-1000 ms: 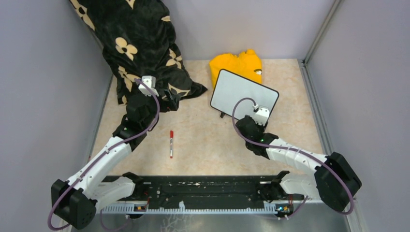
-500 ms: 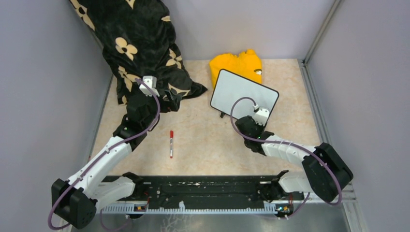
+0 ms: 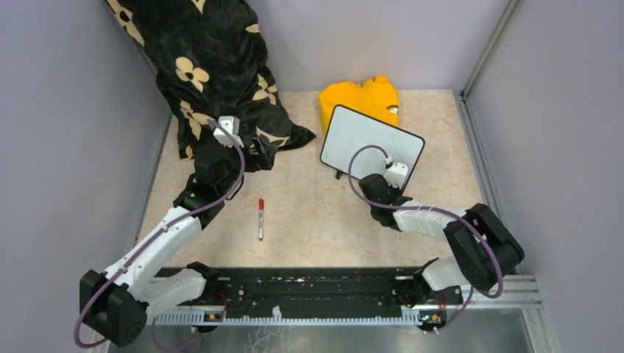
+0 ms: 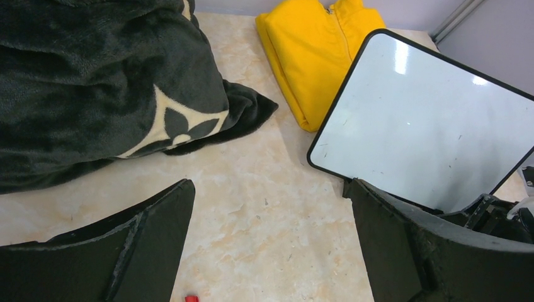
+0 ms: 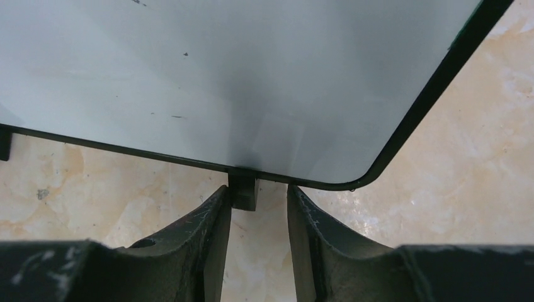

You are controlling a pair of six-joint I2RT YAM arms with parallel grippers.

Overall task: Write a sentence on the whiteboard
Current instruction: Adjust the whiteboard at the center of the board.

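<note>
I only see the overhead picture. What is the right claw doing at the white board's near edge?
Observer: Its wrist camera shows the right gripper with its fingers either side of a little black foot at the board edge, with a gap on one side.
Visitor: And the other one, lost against that dark blanket?
Observer: The left gripper is wide open, with only bare table between its fingers.
Visitor: Any writing on the board?
Observer: None. Close up there are just a few tiny dark specks.
</note>
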